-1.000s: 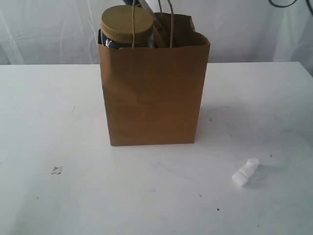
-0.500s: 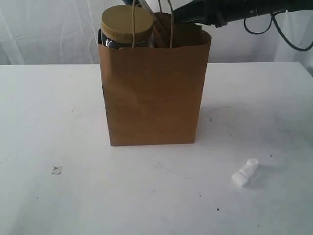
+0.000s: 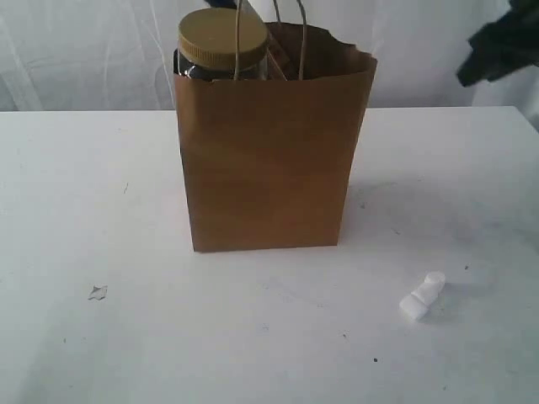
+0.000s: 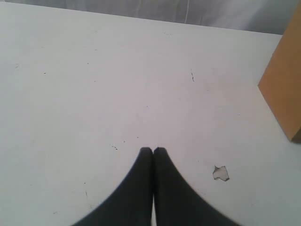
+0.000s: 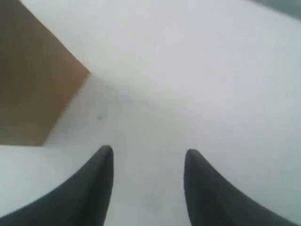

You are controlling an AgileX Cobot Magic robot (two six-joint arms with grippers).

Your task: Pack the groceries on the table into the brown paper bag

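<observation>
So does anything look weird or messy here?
Yes. The white marshmallows lie unpacked on the table, right of the brown paper bag. The bag's back rim looks ragged, and a small pale scrap sits front left.

left gripper (image 4: 153,149) closed, right gripper (image 5: 148,150) spread

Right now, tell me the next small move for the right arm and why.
Probably swing the right gripper down toward the white marshmallows. Its jaws stand apart and empty beside the brown paper bag, and the marshmallows lie unpacked on the table on that arm's side, while the tan-lidded jar already sits in the bag.
</observation>
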